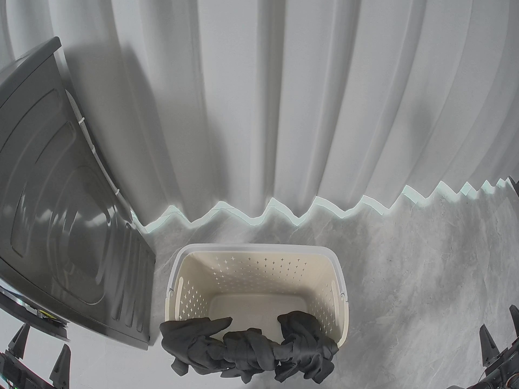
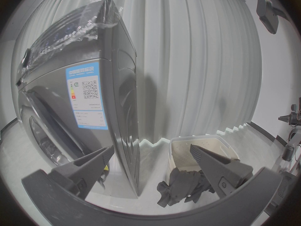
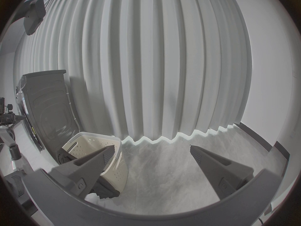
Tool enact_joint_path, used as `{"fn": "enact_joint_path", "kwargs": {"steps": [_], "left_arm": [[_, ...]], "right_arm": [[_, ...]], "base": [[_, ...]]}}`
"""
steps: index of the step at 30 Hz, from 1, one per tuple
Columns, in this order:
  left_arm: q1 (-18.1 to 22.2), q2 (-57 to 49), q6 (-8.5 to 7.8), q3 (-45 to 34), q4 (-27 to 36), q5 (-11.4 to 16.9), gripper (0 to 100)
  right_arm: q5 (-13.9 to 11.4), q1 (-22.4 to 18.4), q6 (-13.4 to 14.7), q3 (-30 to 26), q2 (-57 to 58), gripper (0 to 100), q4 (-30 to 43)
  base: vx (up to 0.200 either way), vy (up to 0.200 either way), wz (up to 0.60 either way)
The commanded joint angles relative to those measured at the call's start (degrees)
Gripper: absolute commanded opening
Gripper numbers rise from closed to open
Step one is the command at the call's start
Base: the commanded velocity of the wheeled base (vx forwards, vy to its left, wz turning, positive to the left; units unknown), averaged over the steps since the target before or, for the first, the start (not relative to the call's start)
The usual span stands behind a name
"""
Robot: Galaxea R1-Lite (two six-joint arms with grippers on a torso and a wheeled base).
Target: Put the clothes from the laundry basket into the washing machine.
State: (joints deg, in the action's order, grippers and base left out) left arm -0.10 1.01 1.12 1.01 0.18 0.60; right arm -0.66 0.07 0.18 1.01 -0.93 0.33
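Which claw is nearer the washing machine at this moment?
Left. The left claw is close by the washing machine, near its front corner. The right claw is well away from it, on the other side of the laundry basket.

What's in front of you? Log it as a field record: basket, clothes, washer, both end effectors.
laundry basket: on the floor, before the curtain
clothes: dark bundle draped over basket's near rim
washing machine: left of basket
left end effector: open, empty, raised, near washer's front corner
right end effector: open, empty, right of basket
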Motion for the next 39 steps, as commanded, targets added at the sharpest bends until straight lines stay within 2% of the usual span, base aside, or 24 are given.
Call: {"fn": "enact_joint_path", "kwargs": {"steps": [1,25,31,39], "left_arm": [[0.01,-1.01,0.11,-0.92,-0.01,-0.07,100],[0.01,-1.01,0.11,-0.92,-0.01,0.02,100],[0.01,-1.01,-0.07,-0.92,-0.01,0.19,100],[0.01,-1.01,0.02,-0.92,-0.01,0.37,100]], "right_arm": [[-0.04,0.01,-0.01,-0.92,0.93,100,0.02],[-0.04,0.01,-0.01,-0.92,0.93,100,0.02],[0.04,0.01,-0.01,-0.92,0.93,100,0.02],[0.04,0.01,-0.01,-0.92,0.93,100,0.02]], "base": [[-0.2,0.0,0.0],[-0.2,0.0,0.0],[0.0,0.0,0.0],[0.0,0.2,0.0]]}}
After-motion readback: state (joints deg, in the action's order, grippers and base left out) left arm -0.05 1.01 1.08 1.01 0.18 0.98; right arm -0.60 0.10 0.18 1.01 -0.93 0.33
